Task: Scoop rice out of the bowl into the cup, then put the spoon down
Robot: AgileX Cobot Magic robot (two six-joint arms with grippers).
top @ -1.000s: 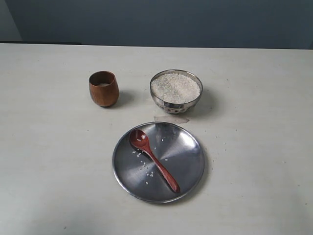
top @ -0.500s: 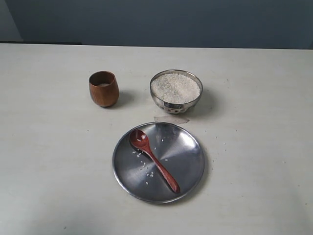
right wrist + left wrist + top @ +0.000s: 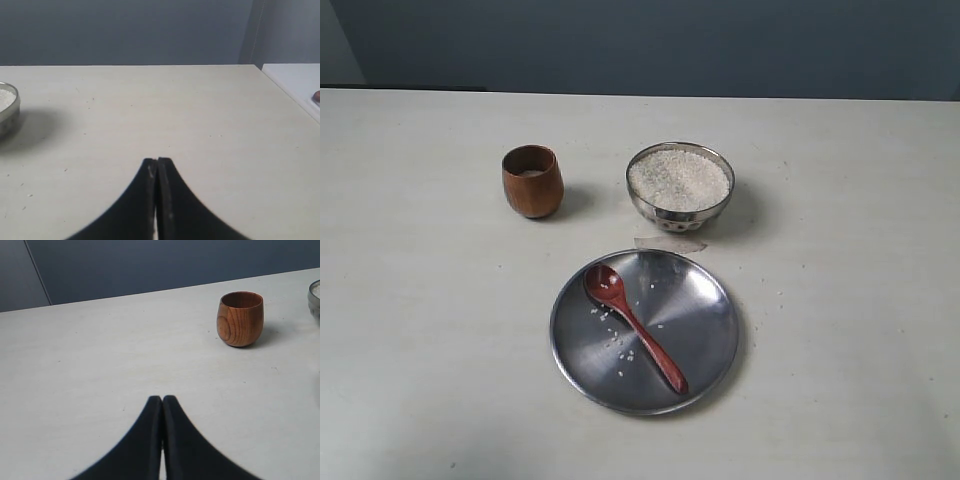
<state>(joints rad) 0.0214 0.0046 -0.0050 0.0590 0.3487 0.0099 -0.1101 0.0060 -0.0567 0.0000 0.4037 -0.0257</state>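
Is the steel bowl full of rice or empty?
Full. In the exterior view, white rice fills the steel bowl almost up to its rim.

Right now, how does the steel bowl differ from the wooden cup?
The bowl is shiny steel; the cup is brown wood. The bowl is wider than the cup. The bowl is full of white rice; what the cup holds cannot be told. Both are round and stand upright on the table, apart from each other.
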